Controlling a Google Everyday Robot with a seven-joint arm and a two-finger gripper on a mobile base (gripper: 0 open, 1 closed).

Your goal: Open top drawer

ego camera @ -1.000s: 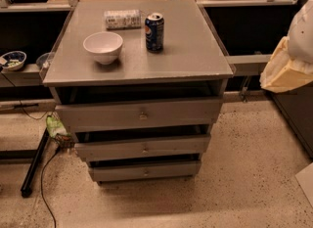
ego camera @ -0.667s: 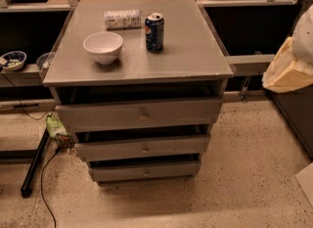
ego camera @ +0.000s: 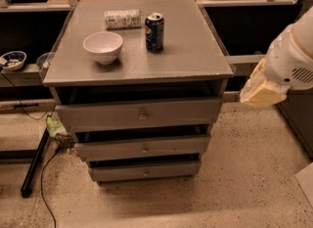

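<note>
Grey three-drawer cabinet (ego camera: 195, 51) with a flat, matte top, on a speckled floor (ego camera: 254, 173). The top drawer (ego camera: 107, 115), the widest and tallest front, sits directly beneath the top, with a dark gap above its upper edge. A small round metal knob (ego camera: 142, 116) marks its centre. The middle drawer (ego camera: 107, 148) and the bottom drawer (ego camera: 117, 172) are narrower, with similar knobs.

On top stand a smooth white bowl (ego camera: 103, 47) and, apart from it, an upright blue can (ego camera: 154, 31) whose round emblem is possibly Pepsi. A pale printed can (ego camera: 122, 19) lies behind them, its writing illegible.

The gripper (ego camera: 260, 89), seemingly the cream-coloured end of the white arm (ego camera: 293, 51), hangs to the right of the cabinet, well apart from the knob. Whether it is open or closed cannot be told. A black cable (ego camera: 46, 173) trails on the floor to the left.
</note>
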